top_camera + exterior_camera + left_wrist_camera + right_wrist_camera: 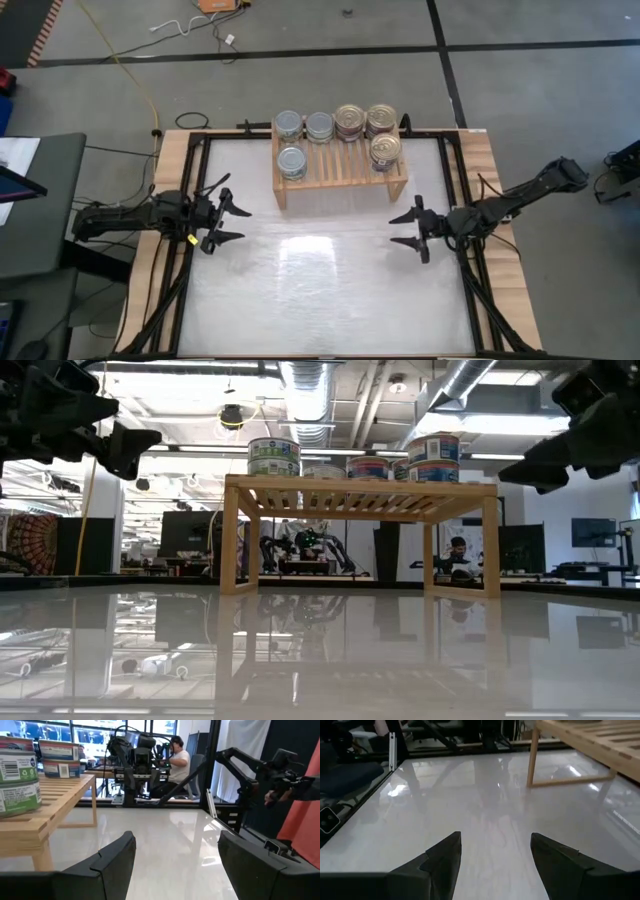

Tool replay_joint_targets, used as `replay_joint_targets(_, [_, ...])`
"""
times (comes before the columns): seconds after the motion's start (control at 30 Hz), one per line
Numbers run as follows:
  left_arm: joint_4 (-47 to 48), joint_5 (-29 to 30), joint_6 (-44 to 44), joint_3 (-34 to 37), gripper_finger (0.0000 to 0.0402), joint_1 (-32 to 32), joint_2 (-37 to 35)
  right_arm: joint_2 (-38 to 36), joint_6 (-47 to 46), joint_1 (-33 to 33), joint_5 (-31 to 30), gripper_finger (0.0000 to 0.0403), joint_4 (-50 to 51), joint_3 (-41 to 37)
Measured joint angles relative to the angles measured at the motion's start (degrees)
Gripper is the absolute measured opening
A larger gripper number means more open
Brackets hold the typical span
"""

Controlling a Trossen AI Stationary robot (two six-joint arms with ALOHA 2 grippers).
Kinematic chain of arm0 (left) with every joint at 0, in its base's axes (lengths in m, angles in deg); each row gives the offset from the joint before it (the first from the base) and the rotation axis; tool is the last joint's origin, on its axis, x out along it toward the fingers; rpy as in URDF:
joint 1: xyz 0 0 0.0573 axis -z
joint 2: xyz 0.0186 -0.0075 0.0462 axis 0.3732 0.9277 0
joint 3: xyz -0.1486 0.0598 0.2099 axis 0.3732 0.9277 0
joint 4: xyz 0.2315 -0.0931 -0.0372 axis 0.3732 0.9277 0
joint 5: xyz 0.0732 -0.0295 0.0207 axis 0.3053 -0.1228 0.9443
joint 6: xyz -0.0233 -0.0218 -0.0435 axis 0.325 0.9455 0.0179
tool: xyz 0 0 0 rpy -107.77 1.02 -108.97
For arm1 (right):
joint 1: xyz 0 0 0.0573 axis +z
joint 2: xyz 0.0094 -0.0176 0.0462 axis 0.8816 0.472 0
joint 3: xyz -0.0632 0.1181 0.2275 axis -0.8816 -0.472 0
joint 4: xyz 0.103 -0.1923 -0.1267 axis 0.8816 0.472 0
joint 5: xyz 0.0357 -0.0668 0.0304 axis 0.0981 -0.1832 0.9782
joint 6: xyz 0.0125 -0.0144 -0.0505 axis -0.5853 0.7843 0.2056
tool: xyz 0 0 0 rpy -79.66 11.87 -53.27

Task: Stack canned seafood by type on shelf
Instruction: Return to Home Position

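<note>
The light-wood shelf [340,170] stands at the middle of the table's far side on its side legs. On its slatted top rest the seafood tins in low stacks: silver-topped ones [292,161] on the left part, gold-lidded ones [384,149] on the right part. In the low view the stacks [273,457] show above the shelf top [360,495]. My left gripper [228,222] hangs open over the table's left side, pointing toward the middle. My right gripper [408,228] hangs open over the right side, facing it. Both hold nothing.
The glossy white table top [320,290] lies bare between and in front of the grippers. A black frame [455,200] runs along the table's sides. In the left wrist view a person [177,755] sits at a desk in the room beyond the table.
</note>
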Motion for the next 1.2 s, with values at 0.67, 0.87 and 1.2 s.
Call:
replay_joint_targets(0.67, [0.09, -0.15, 0.08, 0.00, 0.0271, 0.00, 0.01, -16.73, 12.79, -15.99, 18.76, 0.0266, -12.17, -10.01])
replay_joint_targets(0.87, [0.09, -0.19, 0.08, 0.00, 0.0271, 0.00, -0.01, -24.54, 13.71, -19.51, 22.26, 0.0266, -9.60, -10.05])
replay_joint_targets(1.2, [0.02, -0.30, 0.08, 0.00, 0.0271, 0.00, 0.18, -31.23, 4.92, -17.39, 26.19, 0.0266, 5.78, -9.44])
